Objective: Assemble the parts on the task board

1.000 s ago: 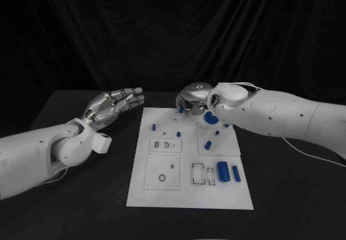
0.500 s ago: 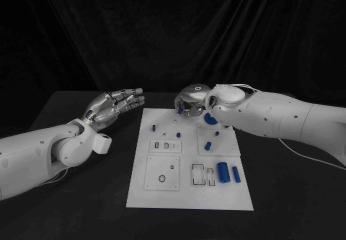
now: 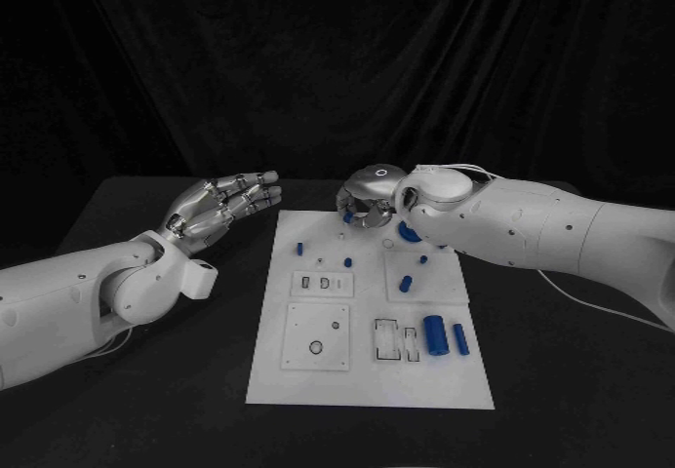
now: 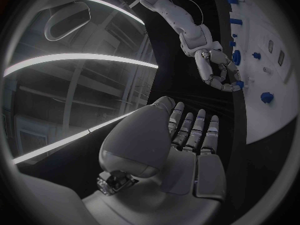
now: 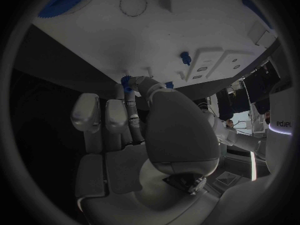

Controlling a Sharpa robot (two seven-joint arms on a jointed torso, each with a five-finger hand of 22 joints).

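Right hand (image 3: 369,203) pinching a small blue part (image 3: 347,216) at the task board (image 3: 369,385) far edge, left hand (image 3: 218,207) spread, holding nothing, beside the board

The robot's white left arm enters from eight o'clock of the head view and angles up toward eleven o'clock. Its silver many-fingered left hand (image 3: 222,206) is raised clear of the table, palm flat, fingers straight and close together, holding nothing; the left wrist view shows the same flat palm (image 4: 181,150).

The white right arm comes in from three o'clock and reaches toward twelve o'clock. Its silver many-fingered right hand (image 3: 369,198) is turned downward with fingers curled in. In the right wrist view the fingertips (image 5: 128,82) pinch a small blue piece (image 5: 125,79).
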